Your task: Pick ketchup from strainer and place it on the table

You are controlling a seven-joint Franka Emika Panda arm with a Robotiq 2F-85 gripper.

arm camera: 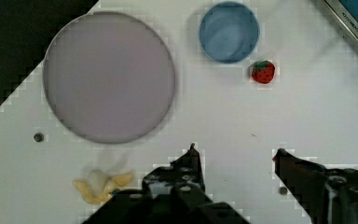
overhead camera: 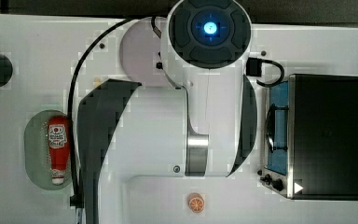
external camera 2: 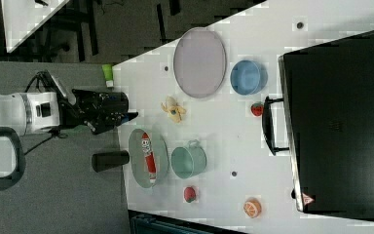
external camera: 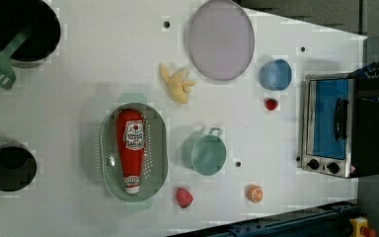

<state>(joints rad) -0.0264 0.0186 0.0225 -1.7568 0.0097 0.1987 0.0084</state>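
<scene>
**Ketchup in the strainer, gripper open and apart from it**

The white table [external camera: 79,89] carries a few dark holes and many things. In the left view a lilac plate [external camera: 220,39] lies at 12 o'clock, a blue bowl [external camera: 276,74] and a toaster oven [external camera: 333,126] at 3 o'clock, a green mug [external camera: 205,153] near the middle, a peeled banana [external camera: 177,84] just above it, and two black pots at 9 o'clock. Dark floor surrounds the table in the right view.

The ketchup [external camera: 131,148] lies flat along the strainer [external camera: 107,153], cap toward 6 o'clock in the left view. In the right view the gripper [external camera 2: 129,116] hangs at about 11 o'clock from the strainer, high over the table and well apart from the bottle. In the wrist view its fingers [arm camera: 191,161] stand wide apart, holding nothing, with the plate and bowl beyond them.
</scene>
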